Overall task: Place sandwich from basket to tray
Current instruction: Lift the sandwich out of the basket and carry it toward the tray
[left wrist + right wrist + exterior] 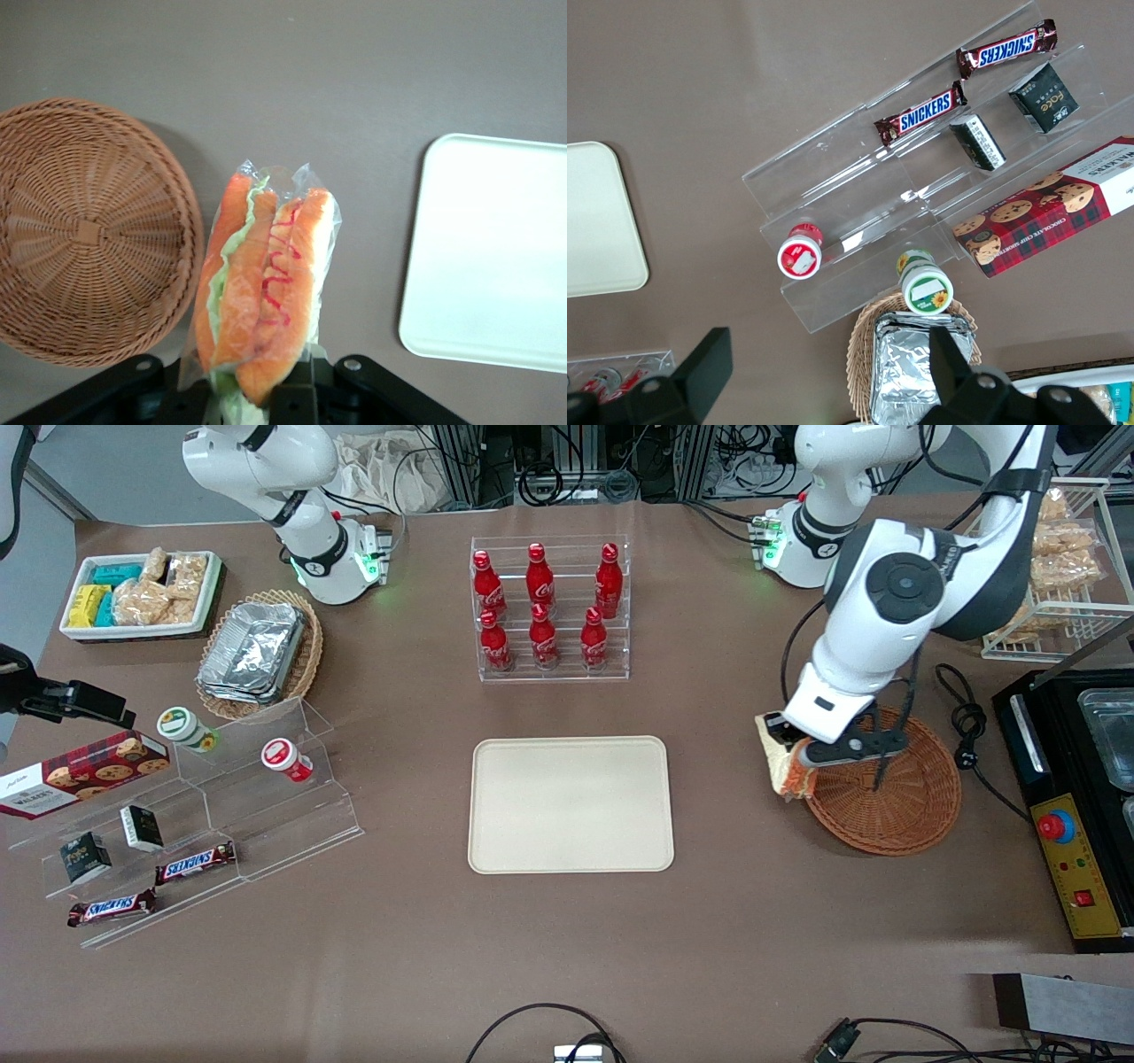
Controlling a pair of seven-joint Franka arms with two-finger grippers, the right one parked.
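Above basket rim: your gripper (791, 766), fingers clamped on the sandwich (263, 292)
Sandwich: lifted, hanging over the basket (895, 797) edge nearest the tray (570, 803)
Tray: bare, mid-tabletop

Six red cola bottles (542, 607) stand in a clear rack (551, 669).

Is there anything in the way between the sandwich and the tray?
No. The claw holds the sandwich just past the basket, and only bare table shows between it and the tray.
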